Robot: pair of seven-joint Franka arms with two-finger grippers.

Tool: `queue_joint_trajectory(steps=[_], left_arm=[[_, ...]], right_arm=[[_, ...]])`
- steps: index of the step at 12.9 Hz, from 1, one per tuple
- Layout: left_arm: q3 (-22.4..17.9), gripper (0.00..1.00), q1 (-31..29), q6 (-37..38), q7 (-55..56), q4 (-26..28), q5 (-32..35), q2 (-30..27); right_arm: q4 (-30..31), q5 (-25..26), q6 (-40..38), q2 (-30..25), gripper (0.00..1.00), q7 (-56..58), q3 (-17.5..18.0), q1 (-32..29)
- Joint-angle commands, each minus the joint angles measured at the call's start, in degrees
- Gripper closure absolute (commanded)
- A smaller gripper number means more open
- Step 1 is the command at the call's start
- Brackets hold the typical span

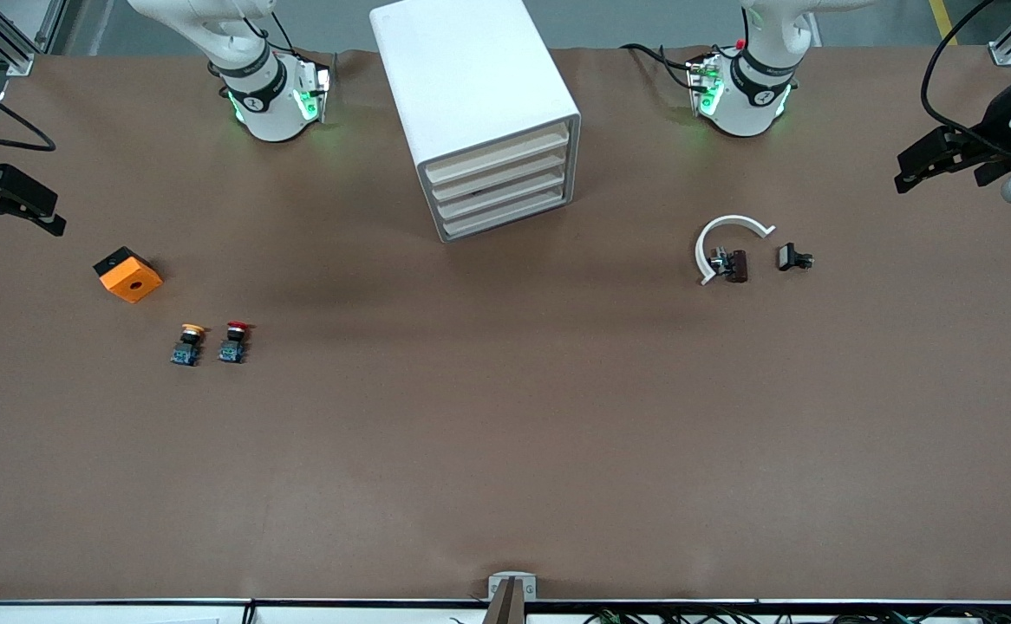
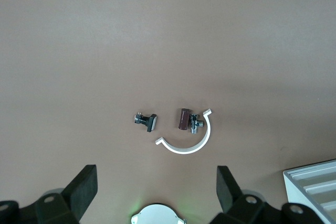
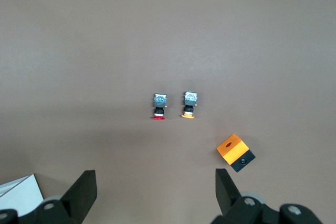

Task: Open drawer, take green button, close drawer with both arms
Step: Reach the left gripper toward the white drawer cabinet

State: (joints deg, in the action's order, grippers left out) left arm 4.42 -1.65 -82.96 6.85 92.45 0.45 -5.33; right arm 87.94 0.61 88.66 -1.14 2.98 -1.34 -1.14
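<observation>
Two grippers, both up in the air w/ fingers spread apart and nothing between them. Left gripper (image 1: 939, 160) hangs over the left arm's end of the table; its black fingers (image 2: 84, 184) frame bare brown table (image 2: 168, 35) in the left wrist view. Near it on the table: a small black-and-metal clip (image 1: 794, 258), and just beside that, toward the cabinet, a white C-shaped ring (image 1: 725, 239) w/ a little brown-and-metal part (image 1: 731, 264) sitting in its open mouth, seemingly touching it. Right gripper (image 1: 7, 204) hangs over the right arm's end of the table, fingers (image 3: 84, 187) wide too. Closest thing to it is an orange block w/ black base (image 1: 128, 275), tilted; nearer the front camera than the block stand two push buttons side by side, close but apart: yellow-capped one (image 1: 187, 344) and red-capped one (image 1: 233, 341), each on a blue-grey base. Between the two arms' bases stands the tall white cabinet (image 1: 471, 87), turned at an angle, its four cream drawers (image 1: 501, 184) all pushed in. Green button: can't tell where it is; no frame shows it, so nothing is out of the drawers.
</observation>
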Motion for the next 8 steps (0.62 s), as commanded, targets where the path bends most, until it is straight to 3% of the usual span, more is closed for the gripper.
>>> queue_joint_trajectory(steps=[1,4,8], left_arm=[[0.06,0.0,-0.11,1.22,0.01,-1.66,0.34,0.68],[0.06,0.0,-0.11,1.22,0.27,-2.53,0.34,1.55],[0.06,0.0,-0.11,0.87,0.97,-7.28,-0.44,10.5]], right_arm=[[-0.05,-0.08,-0.07,-0.7,0.0,0.54,0.82,-0.97],[-0.05,0.01,-0.15,-0.7,0.0,0.54,0.82,-0.97],[-0.05,0.01,-0.07,-0.7,0.0,0.54,0.82,-0.88]])
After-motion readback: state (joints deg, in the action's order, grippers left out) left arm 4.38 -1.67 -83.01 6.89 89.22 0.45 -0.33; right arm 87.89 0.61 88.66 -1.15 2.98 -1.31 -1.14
